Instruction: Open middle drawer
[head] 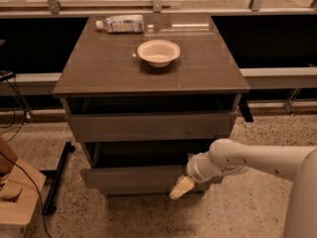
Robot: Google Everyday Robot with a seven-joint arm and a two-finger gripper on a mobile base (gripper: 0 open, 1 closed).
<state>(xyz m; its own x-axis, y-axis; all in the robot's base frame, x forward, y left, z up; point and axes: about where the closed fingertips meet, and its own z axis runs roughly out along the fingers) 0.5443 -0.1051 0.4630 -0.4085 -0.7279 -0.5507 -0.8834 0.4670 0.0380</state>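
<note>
The middle drawer (133, 178) is the grey-brown front low on the cabinet. It stands pulled out a little, with a dark gap above its front. My gripper (182, 187), cream-tipped on a white arm coming in from the right, is at the right part of this front, by its lower edge. I cannot tell whether it touches the front. The taller top drawer front (148, 126) sits above, also slightly out. The lowest drawer is hidden beneath.
A white bowl (158, 52) and a lying plastic bottle (121, 23) rest on the cabinet top (99, 68). A cardboard box (15, 197) and a black bar (57, 182) lie on the speckled floor at left. A dark bench runs behind.
</note>
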